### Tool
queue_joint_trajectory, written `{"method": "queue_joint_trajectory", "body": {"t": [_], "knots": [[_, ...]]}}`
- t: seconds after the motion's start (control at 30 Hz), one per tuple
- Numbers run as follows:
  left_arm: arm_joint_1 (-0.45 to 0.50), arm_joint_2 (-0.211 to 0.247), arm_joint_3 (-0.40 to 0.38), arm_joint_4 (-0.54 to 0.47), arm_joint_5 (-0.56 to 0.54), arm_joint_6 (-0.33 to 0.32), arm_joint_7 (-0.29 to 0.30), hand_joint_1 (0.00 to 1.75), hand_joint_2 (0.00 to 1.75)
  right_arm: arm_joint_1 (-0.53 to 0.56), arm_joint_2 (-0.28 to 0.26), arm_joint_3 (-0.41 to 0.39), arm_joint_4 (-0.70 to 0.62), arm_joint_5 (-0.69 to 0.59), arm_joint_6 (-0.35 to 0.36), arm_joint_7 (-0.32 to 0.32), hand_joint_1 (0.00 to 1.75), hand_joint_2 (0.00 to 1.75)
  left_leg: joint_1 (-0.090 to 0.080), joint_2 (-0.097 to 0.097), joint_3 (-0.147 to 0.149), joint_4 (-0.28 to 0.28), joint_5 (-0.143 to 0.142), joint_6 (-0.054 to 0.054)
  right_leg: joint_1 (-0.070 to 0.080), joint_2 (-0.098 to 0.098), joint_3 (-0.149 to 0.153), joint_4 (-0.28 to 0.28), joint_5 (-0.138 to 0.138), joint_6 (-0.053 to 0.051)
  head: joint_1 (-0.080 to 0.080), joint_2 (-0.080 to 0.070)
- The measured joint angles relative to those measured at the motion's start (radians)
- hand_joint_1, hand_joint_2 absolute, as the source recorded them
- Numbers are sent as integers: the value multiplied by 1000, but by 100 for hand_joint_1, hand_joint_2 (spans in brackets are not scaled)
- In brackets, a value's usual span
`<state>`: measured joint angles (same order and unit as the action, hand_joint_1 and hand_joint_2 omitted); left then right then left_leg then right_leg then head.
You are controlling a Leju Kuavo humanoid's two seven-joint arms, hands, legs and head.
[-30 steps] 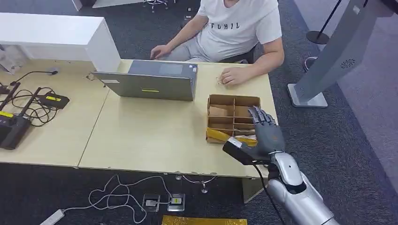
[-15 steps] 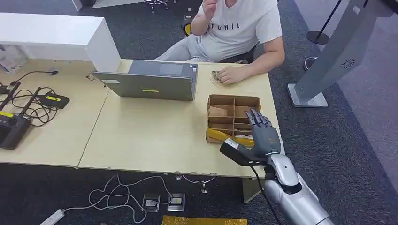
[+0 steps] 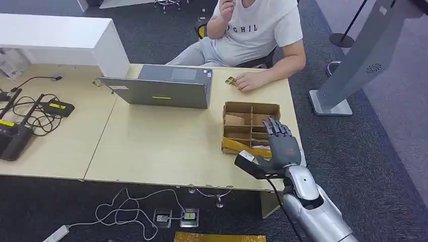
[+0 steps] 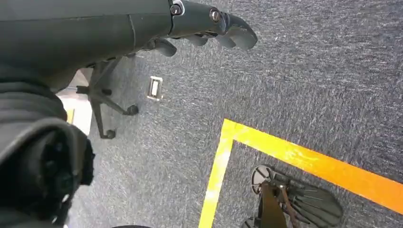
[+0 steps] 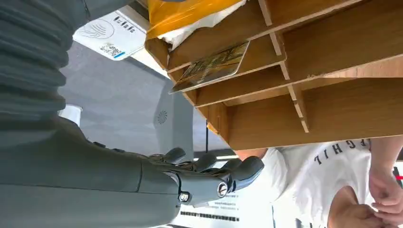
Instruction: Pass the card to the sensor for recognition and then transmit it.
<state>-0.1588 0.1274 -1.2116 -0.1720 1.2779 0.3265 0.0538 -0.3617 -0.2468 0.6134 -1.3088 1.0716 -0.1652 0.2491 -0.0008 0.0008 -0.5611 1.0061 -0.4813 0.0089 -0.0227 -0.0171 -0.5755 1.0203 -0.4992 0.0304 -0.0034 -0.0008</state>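
A: Head cam: right hand [image 3: 280,146] spread, empty, over the cardboard organizer [image 3: 251,127] on the table [image 3: 161,146].
B: Right wrist cam: card [image 5: 212,67] leans in a slot.
A: Left wrist cam: left hand [image 4: 209,23] open, empty, above carpet.

Just beyond our matt grey fingers [image 3: 275,130] we see a raw wooden divider box [image 3: 251,108] holding a glossy card [image 5: 211,66].
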Motion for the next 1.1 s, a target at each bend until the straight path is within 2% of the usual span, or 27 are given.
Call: {"method": "queue_joint_trajectory", "body": {"t": [0.8, 1.1], "knots": [[0, 0, 0, 0, -1, -3, 0, 0, 0, -27, 28, 3, 1, 16, 67, -12, 0, 175, 0, 0, 0, 0, 0, 0, 0, 0, 0, 0, 0, 0, 0, 0], [-1, 0, 0, 0, -1, -3, 0, 0, 0, -59, 36, 4, 17, 26, 66, -28, 0, 175, 0, 0, 0, 0, 0, 0, 0, 0, 0, 0, 0, 0, 0, 0]]}}
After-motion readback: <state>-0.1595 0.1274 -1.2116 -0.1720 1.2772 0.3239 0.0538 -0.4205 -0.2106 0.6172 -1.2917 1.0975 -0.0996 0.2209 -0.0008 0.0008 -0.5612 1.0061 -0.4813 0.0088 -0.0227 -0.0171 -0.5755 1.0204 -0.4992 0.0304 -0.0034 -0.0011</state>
